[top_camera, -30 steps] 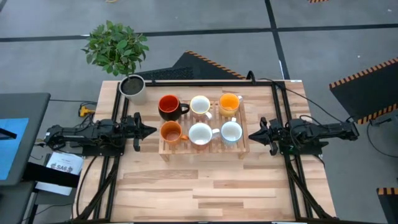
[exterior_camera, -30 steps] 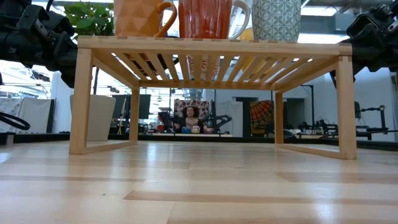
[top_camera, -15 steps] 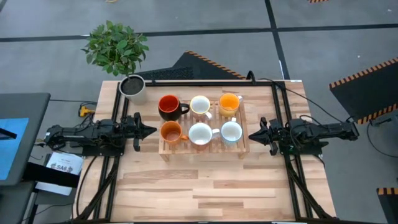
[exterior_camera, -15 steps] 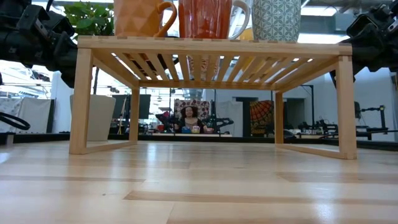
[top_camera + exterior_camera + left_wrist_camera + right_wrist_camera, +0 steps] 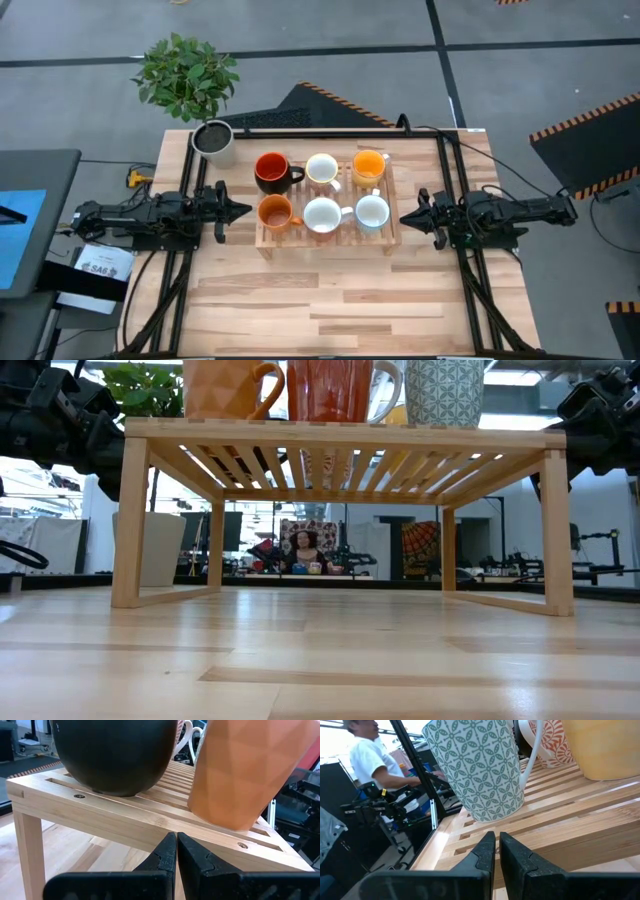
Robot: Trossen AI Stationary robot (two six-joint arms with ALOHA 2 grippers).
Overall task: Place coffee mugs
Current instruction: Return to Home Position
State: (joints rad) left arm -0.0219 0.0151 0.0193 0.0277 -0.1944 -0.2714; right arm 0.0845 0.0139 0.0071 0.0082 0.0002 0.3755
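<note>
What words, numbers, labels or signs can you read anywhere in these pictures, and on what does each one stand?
"SA6", as far as it can be made out: on the white label lying left of the table.
Anything else on that label: too small to read.
The mugs: patterns only, no words.
The striped floor markings: no text.

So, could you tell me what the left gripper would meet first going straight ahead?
The left gripper would probably meet the side rail of the shelf, just under the orange mug.
</note>
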